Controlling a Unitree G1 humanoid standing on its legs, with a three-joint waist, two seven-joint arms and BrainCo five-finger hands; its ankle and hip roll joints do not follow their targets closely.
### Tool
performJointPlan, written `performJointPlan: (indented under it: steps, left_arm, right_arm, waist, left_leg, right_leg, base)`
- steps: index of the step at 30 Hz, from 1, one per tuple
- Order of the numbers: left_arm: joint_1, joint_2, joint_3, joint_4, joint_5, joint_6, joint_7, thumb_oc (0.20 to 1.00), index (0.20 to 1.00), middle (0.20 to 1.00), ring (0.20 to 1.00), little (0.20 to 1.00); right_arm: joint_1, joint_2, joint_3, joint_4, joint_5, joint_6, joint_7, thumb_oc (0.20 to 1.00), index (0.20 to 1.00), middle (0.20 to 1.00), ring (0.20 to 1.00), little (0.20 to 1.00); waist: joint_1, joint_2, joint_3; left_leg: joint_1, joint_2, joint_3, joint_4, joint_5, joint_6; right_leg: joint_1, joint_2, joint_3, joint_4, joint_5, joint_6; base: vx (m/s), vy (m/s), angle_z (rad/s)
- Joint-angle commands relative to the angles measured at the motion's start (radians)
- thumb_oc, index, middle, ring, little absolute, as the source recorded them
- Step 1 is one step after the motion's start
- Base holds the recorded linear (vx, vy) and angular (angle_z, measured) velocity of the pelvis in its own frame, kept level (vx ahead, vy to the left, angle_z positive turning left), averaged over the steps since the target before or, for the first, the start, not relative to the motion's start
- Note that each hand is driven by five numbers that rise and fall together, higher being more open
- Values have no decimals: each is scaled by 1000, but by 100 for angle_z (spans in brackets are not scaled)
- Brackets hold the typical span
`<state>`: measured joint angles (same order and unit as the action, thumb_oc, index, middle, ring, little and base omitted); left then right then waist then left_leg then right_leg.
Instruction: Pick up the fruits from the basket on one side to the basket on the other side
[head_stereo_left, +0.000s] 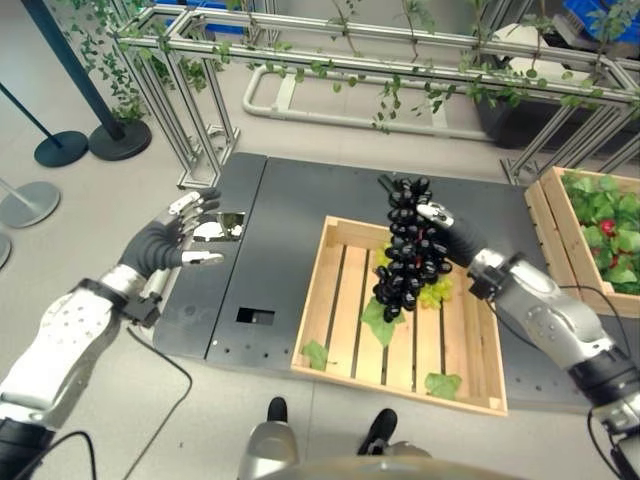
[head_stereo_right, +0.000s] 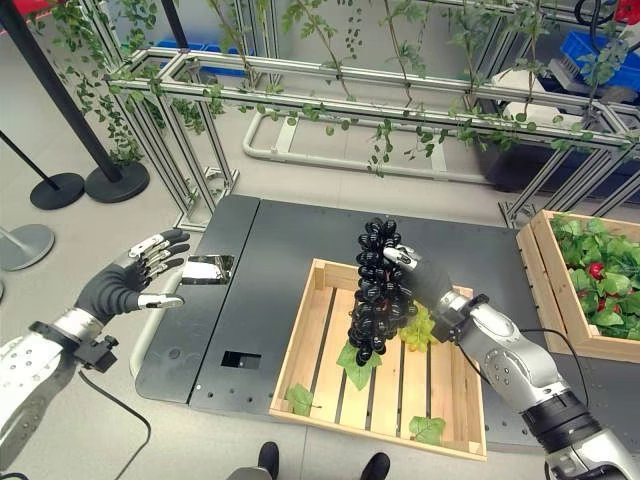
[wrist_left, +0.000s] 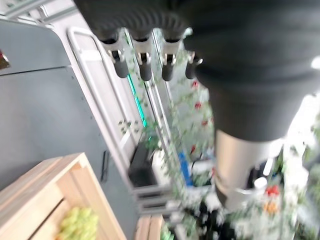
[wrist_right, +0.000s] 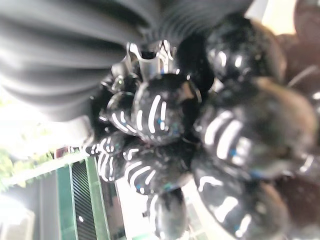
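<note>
The right hand (head_stereo_right: 420, 277) holds a bunch of black grapes (head_stereo_right: 374, 290) in the air above the near crate (head_stereo_left: 331, 300); its fingers are curled round the top of the bunch, and the grapes hang down over the slatted floor of that crate. In the right wrist view the shiny black grapes (wrist_right: 200, 130) press close against the hand's dark cover. Under the hanging bunch, inside the crate, lies a bunch of green grapes (head_stereo_right: 420, 327), with a few green leaves (head_stereo_left: 378, 322) scattered on the slats.

The crate sits on a dark platform (head_stereo_left: 280, 210) on the floor. A second crate (head_stereo_left: 590, 230), full of leaves and with a red fruit (head_stereo_left: 606, 227) among them, stands on the platform's right end.

The left hand (head_stereo_left: 175, 240) hovers over the platform's left edge, well apart from the crates, fingers spread wide and holding nothing. A small shiny plate (head_stereo_right: 209, 268) lies on the platform near its fingertips.

Behind the platform runs a metal frame (head_stereo_left: 350, 40) hung with vines.
</note>
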<state>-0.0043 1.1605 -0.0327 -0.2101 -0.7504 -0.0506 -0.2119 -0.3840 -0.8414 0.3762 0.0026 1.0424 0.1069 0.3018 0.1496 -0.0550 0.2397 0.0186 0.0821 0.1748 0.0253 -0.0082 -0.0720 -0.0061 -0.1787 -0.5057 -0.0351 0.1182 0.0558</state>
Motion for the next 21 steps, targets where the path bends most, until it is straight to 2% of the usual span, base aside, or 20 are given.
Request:
performJointPlan:
  steps: [1,3,4,5,8,13,21]
  left_arm:
    - [-86,91,-41,-10,-95,-15,-2,1000,1000,1000,1000,1000]
    - [-129,152,-76,11,-144,-13,3,1000,1000,1000,1000,1000]
    - [-134,152,-80,13,-144,-13,3,1000,1000,1000,1000,1000]
    - [-207,197,-140,45,-175,-9,7,1000,1000,1000,1000,1000]
    - [-302,222,-226,84,-206,-11,19,1000,1000,1000,1000,1000]
    - [-514,247,-441,124,-293,1,12,1000,1000,1000,1000,1000]
    - [-637,232,-605,99,-348,30,-52,1000,1000,1000,1000,1000]
  right_arm:
    - [-123,-23,45,-35,52,-60,-7,200,200,200,200,200]
    - [-160,-30,81,-20,61,-63,-12,200,200,200,200,200]
    - [-160,-30,80,-19,61,-63,-12,200,200,200,200,200]
    - [-211,-35,121,2,62,-69,-22,200,200,200,200,200]
    - [-260,-34,151,28,68,-81,-36,200,200,200,200,200]
    - [-369,-14,225,78,79,-102,-55,200,200,200,200,200]
    - [-416,49,279,75,79,-115,-39,200,200,200,200,200]
  waist:
    - [-14,-29,-49]
    - [-17,-27,-54]
    - [-16,-27,-54]
    - [-19,-27,-57]
    - [-15,-25,-60]
    - [-21,-20,-70]
    - [-34,-19,-81]
  left_leg:
    - [-19,-10,4,9,25,-21]
    - [-15,-10,6,9,27,-22]
    - [-14,-10,6,9,27,-22]
    - [-10,-9,6,9,27,-24]
    - [-7,-9,7,9,27,-26]
    - [3,-6,9,6,28,-30]
    - [10,-9,17,-2,27,-29]
  right_leg:
    - [53,-90,-33,17,48,174]
    - [56,-89,-33,17,49,176]
    - [56,-89,-33,17,49,176]
    - [60,-88,-33,17,50,178]
    - [63,-89,-35,17,51,180]
    - [70,-90,-39,17,52,182]
    - [68,-89,-32,18,50,181]
  base:
    - [11,-1,-9]
    - [11,-2,-2]
    - [0,0,0]
    - [0,0,0]
    - [0,0,0]
    - [0,0,-1]
    - [0,0,0]
